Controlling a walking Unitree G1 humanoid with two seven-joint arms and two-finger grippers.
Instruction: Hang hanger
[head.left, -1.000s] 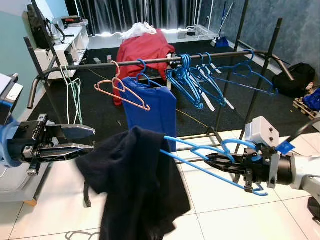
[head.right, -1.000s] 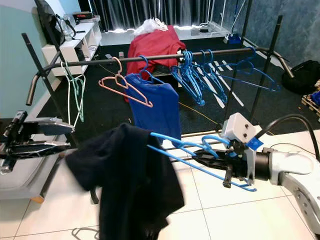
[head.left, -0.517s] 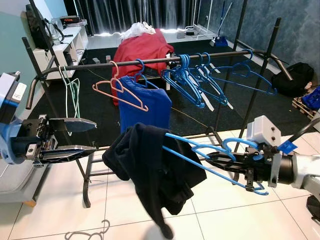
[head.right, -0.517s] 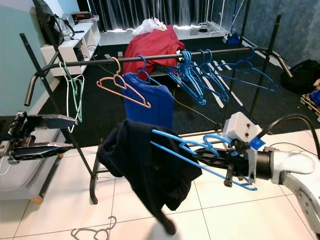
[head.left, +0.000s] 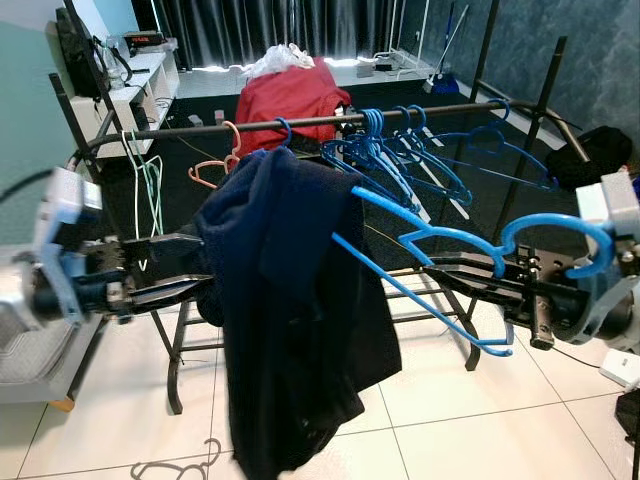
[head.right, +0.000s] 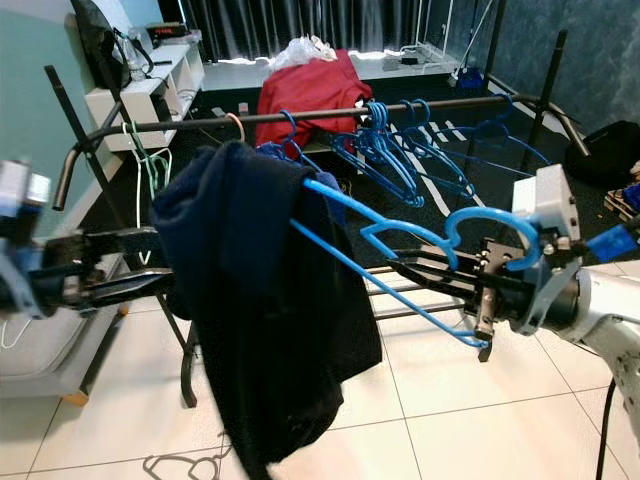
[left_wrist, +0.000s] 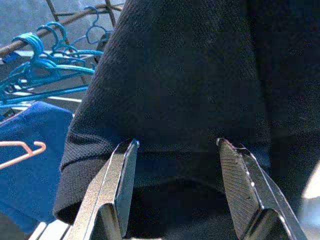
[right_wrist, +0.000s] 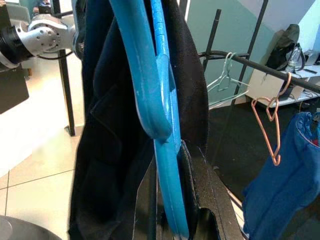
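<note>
A blue plastic hanger (head.left: 440, 240) carries a black garment (head.left: 285, 310) that hangs in front of the black clothes rail (head.left: 310, 121). My right gripper (head.left: 437, 268) is shut on the hanger's neck below the hook; the right wrist view looks along the blue hanger (right_wrist: 161, 125) into the dark cloth. My left gripper (head.left: 200, 272) stands open at the garment's left edge. In the left wrist view its fingers (left_wrist: 122, 170) flank a fold of the black garment (left_wrist: 190, 85), one on each side, without pinching it. The hook sits below and in front of the rail.
Several blue hangers (head.left: 400, 155), a pink hanger (head.left: 210, 172) and a green one (head.left: 148, 175) hang on the rail. A red cloth (head.left: 290, 92) lies behind. White shelves (head.left: 130, 80) stand at far left, a black bag (head.left: 600, 152) at right, a hanger (head.left: 175, 466) on the tiles.
My right gripper has lifted the hanger and garment up and closer to the rail. My left gripper has moved right, up against the garment's edge.
</note>
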